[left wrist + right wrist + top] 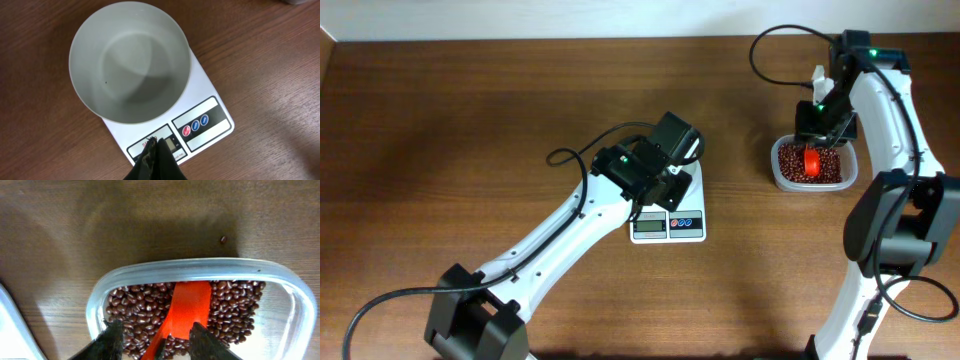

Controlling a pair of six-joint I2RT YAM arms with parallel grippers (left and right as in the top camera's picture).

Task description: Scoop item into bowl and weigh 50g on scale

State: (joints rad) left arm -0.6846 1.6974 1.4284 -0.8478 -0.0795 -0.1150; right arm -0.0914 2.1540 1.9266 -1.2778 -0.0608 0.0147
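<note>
The white bowl [130, 60] is empty and sits on the white scale [210, 90], whose red and blue buttons show on its front. In the overhead view my left gripper [665, 165] covers the bowl over the scale [670, 226]. In the left wrist view its fingers [157, 145] are shut and empty over the display. The reddish-brown beans [135, 310] fill a clear tub [195, 269]. An orange scoop [185, 307] lies in the beans. My right gripper [156, 336] is open, its fingers either side of the scoop's handle. The tub also shows in the overhead view [850, 180].
One stray bean [223, 239] lies on the wooden table beyond the tub. A white edge [12, 325] shows at the left of the right wrist view. The right arm's gripper is over the tub.
</note>
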